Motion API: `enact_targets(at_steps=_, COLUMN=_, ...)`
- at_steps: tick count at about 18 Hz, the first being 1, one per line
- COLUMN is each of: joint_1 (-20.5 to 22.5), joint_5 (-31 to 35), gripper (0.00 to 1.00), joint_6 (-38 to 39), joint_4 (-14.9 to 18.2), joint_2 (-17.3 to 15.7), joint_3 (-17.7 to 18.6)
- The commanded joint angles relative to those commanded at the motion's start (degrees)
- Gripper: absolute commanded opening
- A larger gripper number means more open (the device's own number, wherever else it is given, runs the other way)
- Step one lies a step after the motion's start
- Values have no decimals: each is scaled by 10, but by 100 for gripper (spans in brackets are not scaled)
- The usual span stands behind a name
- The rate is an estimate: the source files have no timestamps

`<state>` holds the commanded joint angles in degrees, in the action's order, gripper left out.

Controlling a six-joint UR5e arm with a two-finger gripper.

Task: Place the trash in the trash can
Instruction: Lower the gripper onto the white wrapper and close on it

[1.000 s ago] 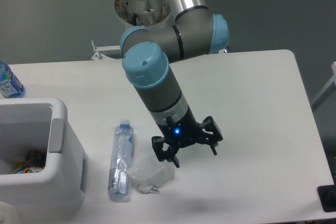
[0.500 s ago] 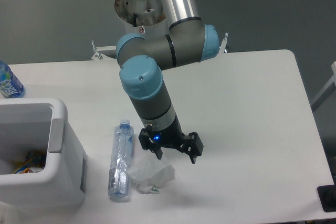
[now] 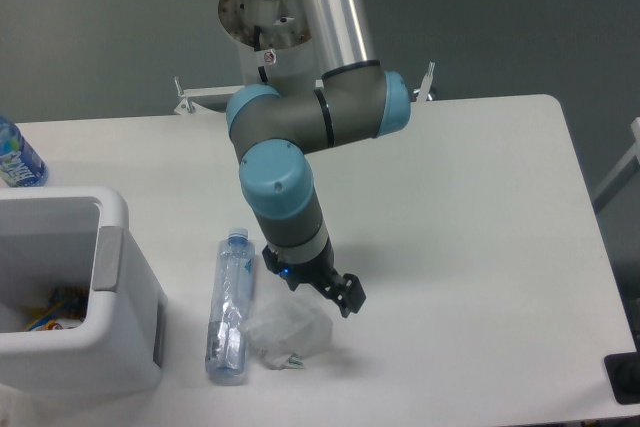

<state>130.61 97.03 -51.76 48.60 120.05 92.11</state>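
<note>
The trash lies on the white table: a crumpled white wad (image 3: 288, 332) and, just left of it, a slim clear bottle (image 3: 230, 309) with a blue cap, lying lengthwise. My gripper (image 3: 311, 283) hangs open directly above the wad's upper edge, jaws spread and empty, pointing down; it does not touch the wad. The white trash can (image 3: 112, 219) stands at the left edge, left of the bottle, with some colourful scraps inside.
A bottle with a blue-and-white label (image 3: 16, 155) stands at the far left behind the bin. A metal bracket (image 3: 186, 99) sits at the table's back edge. A dark object (image 3: 625, 377) shows at the lower right corner.
The gripper has swung left and turned, moving from right of the wad to just above it. Bottle and wad have not moved.
</note>
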Motion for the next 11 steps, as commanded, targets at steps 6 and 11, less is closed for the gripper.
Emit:
enact_targets(at_steps=6, joint_1=-7, joint_5=1, gripper=100, joint_6=-15, joint_4=-1, joint_2=16, joint_3=-10)
enact_targets(at_steps=11, joint_1=-8, joint_5=4, gripper=98, joint_6=-15, joint_4=-1, joint_2=29, joint_3=-17)
